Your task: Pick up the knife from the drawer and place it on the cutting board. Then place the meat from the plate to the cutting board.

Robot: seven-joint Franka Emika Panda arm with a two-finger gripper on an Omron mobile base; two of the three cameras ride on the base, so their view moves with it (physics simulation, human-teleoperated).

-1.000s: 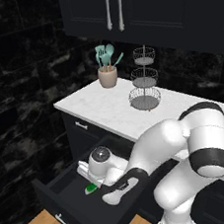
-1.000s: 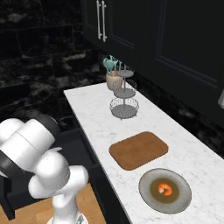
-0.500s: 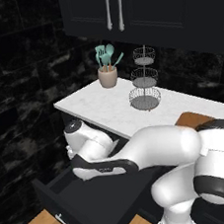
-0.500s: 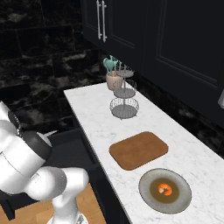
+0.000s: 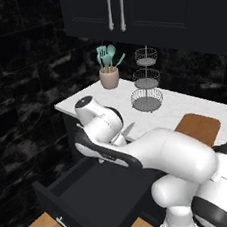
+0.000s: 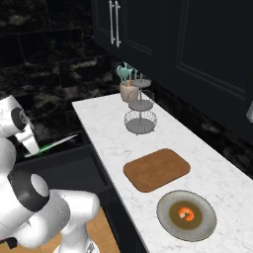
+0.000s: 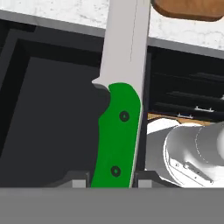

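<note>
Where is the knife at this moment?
The knife is held in the gripper by its green handle, above the open drawer. In the right base view it hangs left of the counter, blade toward the counter.

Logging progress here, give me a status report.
Gripper shut on knife, lifted above open drawer. Cutting board bare. Meat on plate. Nothing seen in the way.

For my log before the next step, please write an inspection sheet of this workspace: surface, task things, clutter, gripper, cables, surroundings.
Surface: white marble counter.
Knife: held above the open drawer, blade pointing toward the counter.
Cutting board: bare, beside the plate.
Meat: on the plate.
Clutter: tiered wire stand; pot of teal utensils.
Gripper: shut on the green handle.
Cables: nothing seen.
Surroundings: black wall, dark cabinets above.
</note>
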